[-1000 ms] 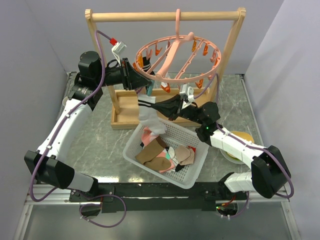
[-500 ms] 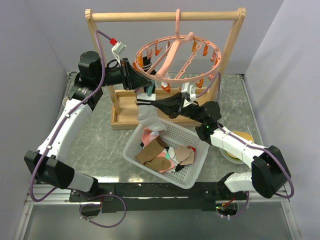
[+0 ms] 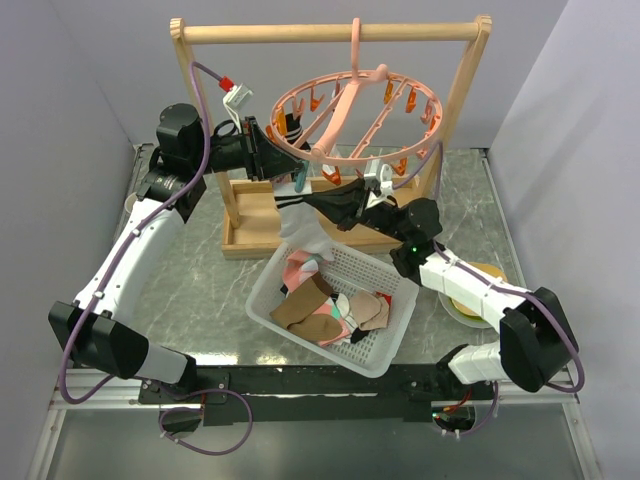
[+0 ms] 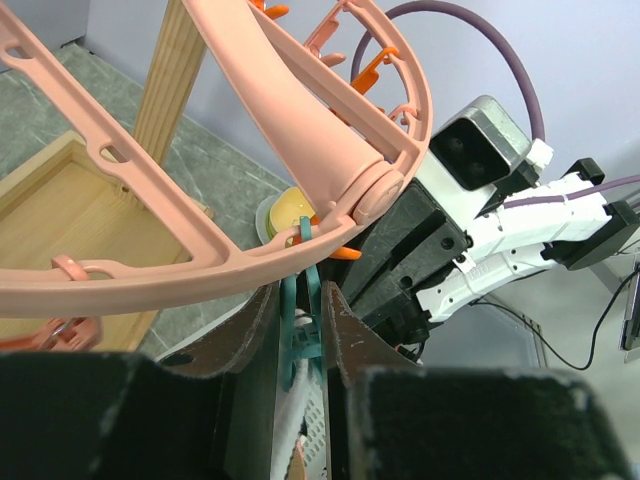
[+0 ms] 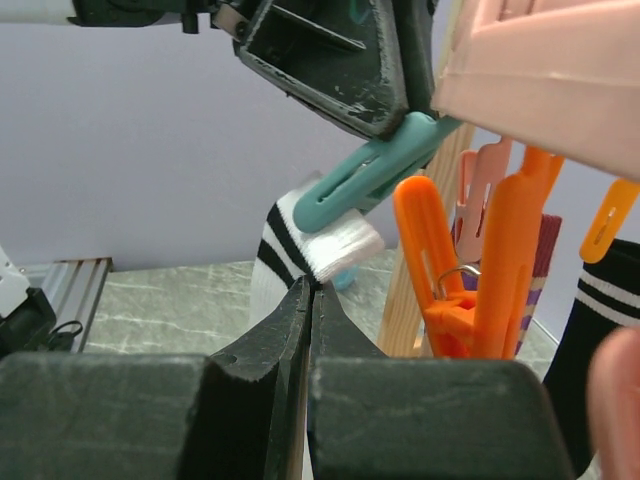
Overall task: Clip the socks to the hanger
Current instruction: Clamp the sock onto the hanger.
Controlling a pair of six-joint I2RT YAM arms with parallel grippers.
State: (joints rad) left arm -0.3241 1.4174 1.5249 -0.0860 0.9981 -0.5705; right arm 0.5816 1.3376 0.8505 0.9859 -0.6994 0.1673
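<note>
Newly lifts striped sock [image 5: 280, 245] cuff, clenched in right jaws, up to teal clip [image 5: 370, 170] squeezed between left jaws; judged ready for clip release.

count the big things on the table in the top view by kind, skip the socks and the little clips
robot arms: 2 (left arm, right arm)
wooden rack: 1
pink ring hanger: 1
white mesh basket: 1
round yellow dish, partly hidden behind the right arm: 1
total: 6
</note>
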